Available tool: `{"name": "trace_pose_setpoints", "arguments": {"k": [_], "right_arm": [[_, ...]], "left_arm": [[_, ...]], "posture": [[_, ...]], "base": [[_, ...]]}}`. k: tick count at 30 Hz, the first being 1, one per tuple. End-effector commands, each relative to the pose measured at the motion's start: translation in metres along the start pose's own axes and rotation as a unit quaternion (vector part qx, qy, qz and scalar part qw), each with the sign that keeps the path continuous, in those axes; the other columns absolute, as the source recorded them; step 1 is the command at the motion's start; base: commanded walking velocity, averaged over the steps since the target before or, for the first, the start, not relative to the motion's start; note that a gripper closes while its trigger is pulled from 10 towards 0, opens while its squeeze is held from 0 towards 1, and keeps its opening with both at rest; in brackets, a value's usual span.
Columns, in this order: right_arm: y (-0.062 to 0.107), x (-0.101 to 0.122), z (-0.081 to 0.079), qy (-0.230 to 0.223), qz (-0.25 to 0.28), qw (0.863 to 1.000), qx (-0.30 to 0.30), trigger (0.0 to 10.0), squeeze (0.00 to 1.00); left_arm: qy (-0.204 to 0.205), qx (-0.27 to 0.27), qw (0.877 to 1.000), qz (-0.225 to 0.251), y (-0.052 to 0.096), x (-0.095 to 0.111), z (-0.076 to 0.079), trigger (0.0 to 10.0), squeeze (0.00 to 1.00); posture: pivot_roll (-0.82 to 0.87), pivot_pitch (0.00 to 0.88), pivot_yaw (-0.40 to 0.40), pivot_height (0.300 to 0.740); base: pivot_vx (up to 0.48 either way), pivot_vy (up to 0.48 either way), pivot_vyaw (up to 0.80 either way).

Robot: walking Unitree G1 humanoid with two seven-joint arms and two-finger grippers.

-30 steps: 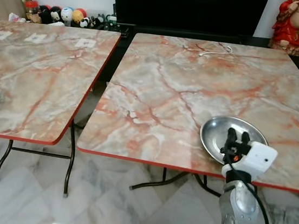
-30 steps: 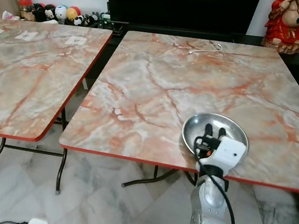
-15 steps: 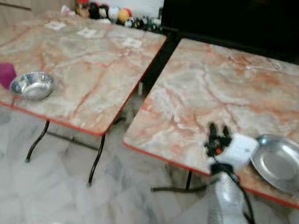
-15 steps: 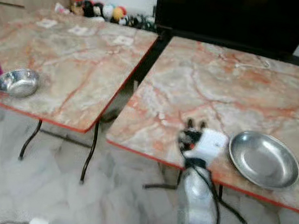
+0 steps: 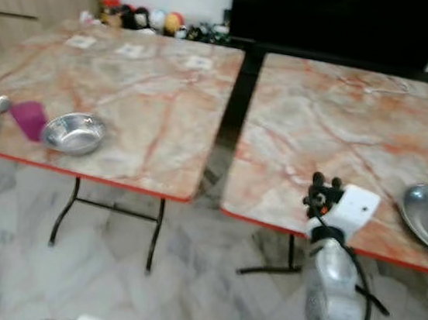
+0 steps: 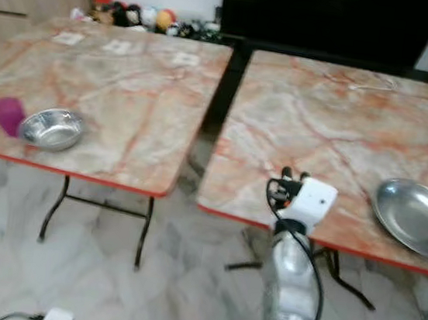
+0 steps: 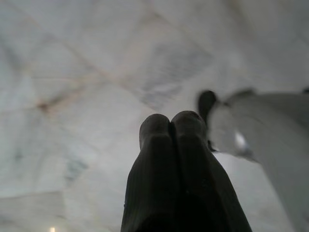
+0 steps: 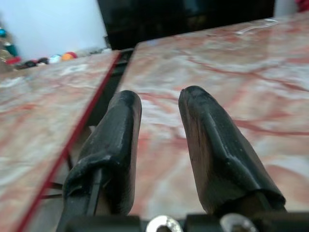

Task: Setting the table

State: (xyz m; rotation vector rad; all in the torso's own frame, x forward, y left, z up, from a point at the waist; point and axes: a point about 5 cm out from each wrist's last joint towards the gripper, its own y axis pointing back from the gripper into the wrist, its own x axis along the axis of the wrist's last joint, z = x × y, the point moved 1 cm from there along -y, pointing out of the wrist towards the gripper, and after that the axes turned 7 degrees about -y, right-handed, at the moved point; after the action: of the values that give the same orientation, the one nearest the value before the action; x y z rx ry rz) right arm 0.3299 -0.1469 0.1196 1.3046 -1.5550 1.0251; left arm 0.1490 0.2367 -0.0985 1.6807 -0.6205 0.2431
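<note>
Steel plate (image 6: 416, 217) on right table (image 6: 321, 111), bowl (image 5: 73, 133) beside pink cup (image 5: 28, 118), right gripper (image 5: 325, 182) empty, fingers apart, left gripper (image 7: 171, 126) closed

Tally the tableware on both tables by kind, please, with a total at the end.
Steel bowl: 1, left table
Steel plate: 1, right table
Purple cup: 1, standing beside the bowl
Spoon: 1, fork: 1, at the left table's edge; blurred, so the count is tentative
Total: 5
</note>
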Motion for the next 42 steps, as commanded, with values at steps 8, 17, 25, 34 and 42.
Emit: {"name": "trace_pose_setpoints", "arguments": {"k": [8, 17, 25, 34, 42], "right_arm": [[0.0, -0.005, 0.008, 0.002, -0.009, 1.0, -0.013, 10.0, 0.0], [0.002, -0.007, 0.006, 0.003, -0.015, 1.0, -0.007, 10.0, 0.0], [-0.001, -0.006, 0.009, 0.009, -0.018, 1.0, -0.007, 10.0, 0.0], [0.0, -0.008, 0.008, 0.012, -0.025, 1.0, -0.002, 10.0, 0.0], [0.0, -0.009, 0.007, 0.013, -0.029, 0.999, 0.002, 10.0, 0.0]], "left_arm": [[0.002, -0.01, 1.0, -0.005, 0.0, -0.002, 0.007, 10.0, 0.0], [0.005, -0.006, 1.0, 0.007, 0.0, 0.004, -0.003, 10.0, 0.0], [0.021, 0.003, 1.0, 0.004, 0.002, -0.001, -0.014, 10.0, 0.0], [0.03, 0.006, 0.999, -0.008, 0.005, -0.012, -0.015, 10.0, 0.0], [0.032, 0.006, 0.999, -0.003, 0.005, -0.011, -0.013, 10.0, 0.0]], "posture": [[0.03, 0.0, 0.029, 0.74], [0.03, 0.0, 0.021, 0.74], [0.04, 0.0, 0.0, 0.74], [0.05, 0.0, -0.01, 0.74], [0.05, 0.0, -0.013, 0.74]], "base": [[0.0, 0.48, 0.0], [0.0, 0.48, 0.0], [0.0, 0.48, 0.0], [0.0, 0.48, 0.0], [0.0, 0.15, 0.0]]}}
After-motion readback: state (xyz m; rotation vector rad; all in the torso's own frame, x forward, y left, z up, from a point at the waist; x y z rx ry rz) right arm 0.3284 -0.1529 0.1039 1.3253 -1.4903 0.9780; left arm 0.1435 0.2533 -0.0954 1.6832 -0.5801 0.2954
